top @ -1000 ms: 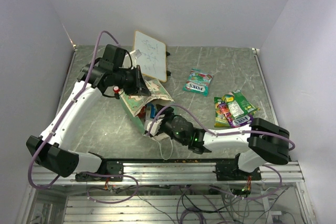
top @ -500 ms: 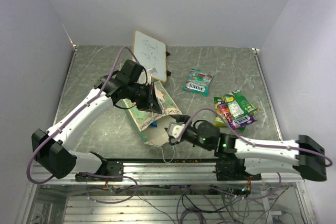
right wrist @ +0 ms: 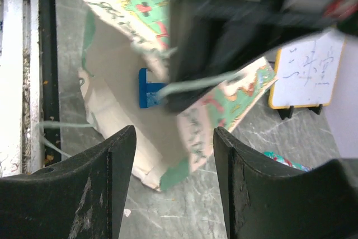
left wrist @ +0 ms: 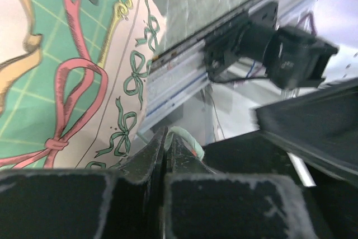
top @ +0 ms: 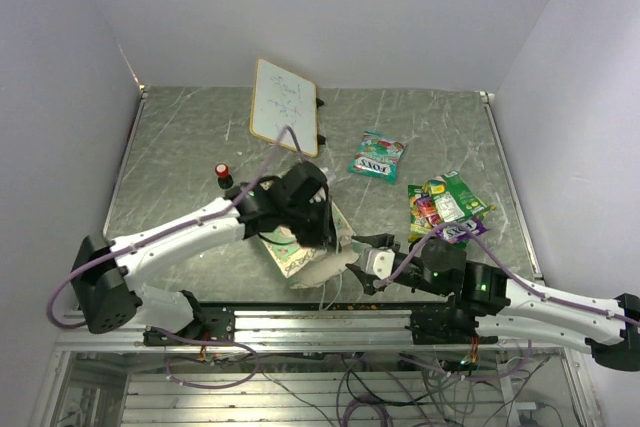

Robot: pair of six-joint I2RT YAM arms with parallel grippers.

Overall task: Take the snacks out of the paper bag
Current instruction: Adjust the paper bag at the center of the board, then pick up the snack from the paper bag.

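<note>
The paper bag [top: 298,252] lies tilted near the table's front edge, cream with a green patterned side. My left gripper [top: 318,215] is above it, shut on the bag's pale green string handle [left wrist: 187,140]. In the left wrist view the jaws [left wrist: 166,137] are pressed together on that string. My right gripper [top: 362,259] is open and empty just right of the bag. In the right wrist view it [right wrist: 174,132] faces the bag's open mouth [right wrist: 120,76], where a blue packet [right wrist: 147,88] shows inside. Snacks lie on the table: a teal packet [top: 377,155] and a pile [top: 446,209].
A white wood-framed board [top: 285,107] stands at the back. A small red-and-black cylinder [top: 222,175] stands behind the left arm. The aluminium rail [top: 330,317] runs along the near edge, close to the bag.
My left gripper has moved right and toward the near edge, taking the bag with it by the handle. My right gripper has also moved right and toward the near edge, still facing the bag's mouth.
</note>
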